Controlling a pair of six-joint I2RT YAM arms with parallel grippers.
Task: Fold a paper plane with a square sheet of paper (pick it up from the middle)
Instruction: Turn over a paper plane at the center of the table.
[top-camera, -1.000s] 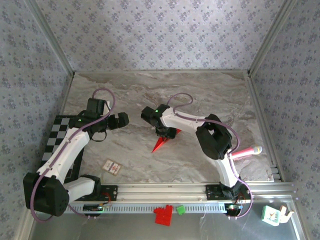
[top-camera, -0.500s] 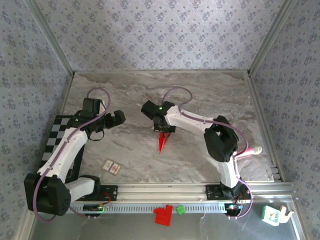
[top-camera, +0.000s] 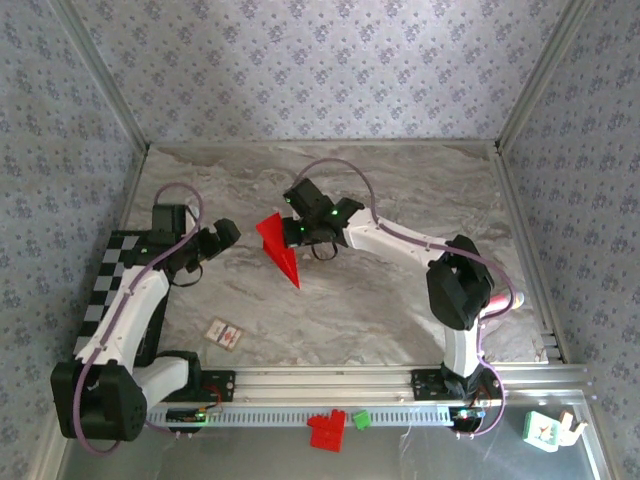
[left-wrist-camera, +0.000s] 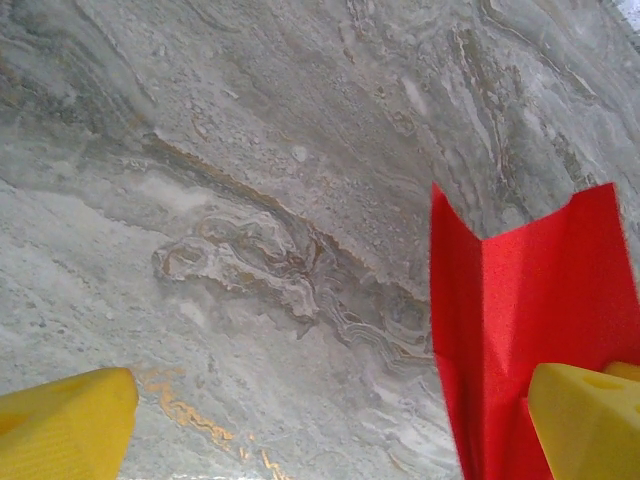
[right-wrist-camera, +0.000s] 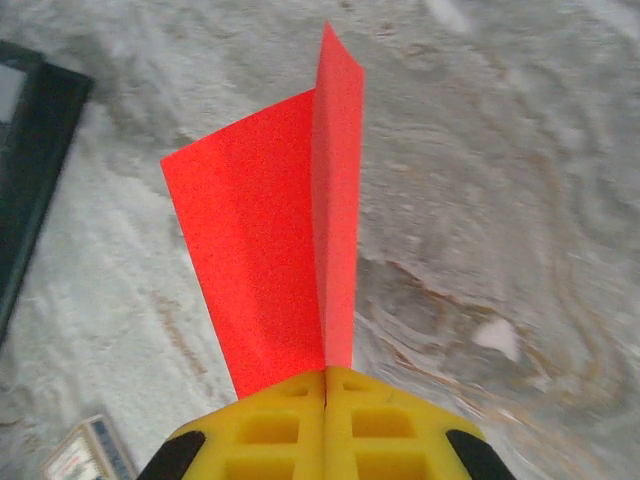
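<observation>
The top external camera is looking steeply down from above and behind the arm bases (top-camera: 185, 372), standing well back and taking in the whole marbled tabletop (top-camera: 400, 190). The left wrist camera is riding well above that surface, facing out through the left hand (left-wrist-camera: 330, 405), whose yellow tips are framing the bottom corners. The right wrist camera is peering out over the right hand (right-wrist-camera: 325, 400), close up and tilted down at the marble beyond. All three views are sharing the red paper plane (top-camera: 280, 248) and the patch of tabletop around it.
</observation>
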